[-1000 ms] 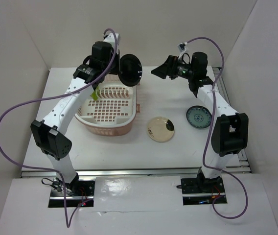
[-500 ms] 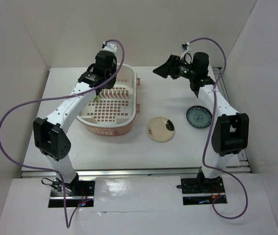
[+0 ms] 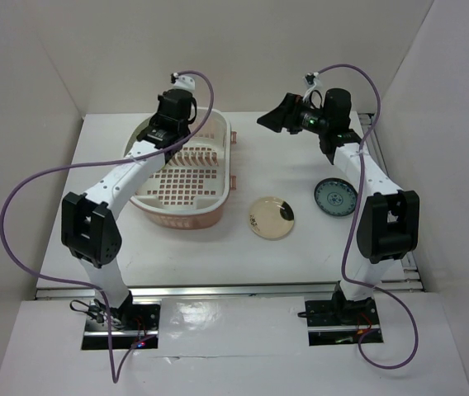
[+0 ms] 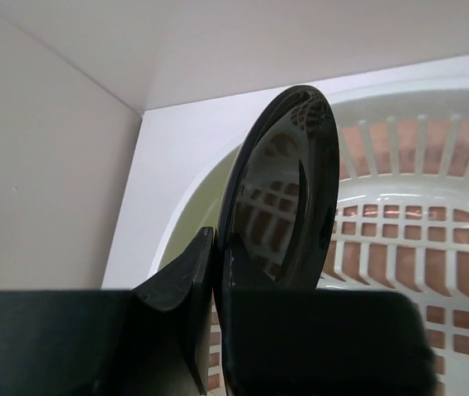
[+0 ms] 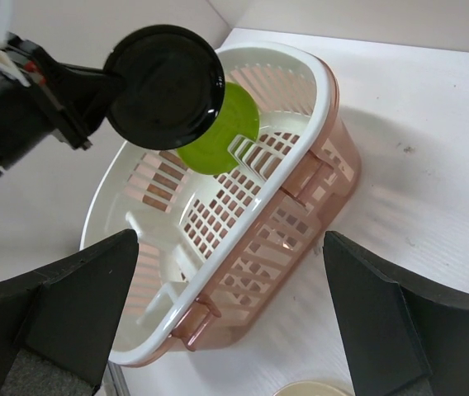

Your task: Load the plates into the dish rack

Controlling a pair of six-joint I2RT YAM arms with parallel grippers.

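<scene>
Progress: the green plate (image 5: 228, 132) stood in the dish rack (image 5: 321, 95) just beyond the left gripper (image 5: 101, 92), whose jaws pinched the black plate (image 5: 164, 87) above it, while the cream plate (image 3: 272, 217) and teal plate (image 3: 335, 198) lay on the worktop (image 3: 218, 256) (far from the right gripper (image 5: 230, 247), jaws spread, empty).

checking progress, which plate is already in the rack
The lime green plate, standing in the dish rack. The black plate is clamped in the left gripper over it; the cream plate and teal plate lie flat on the table.
</scene>
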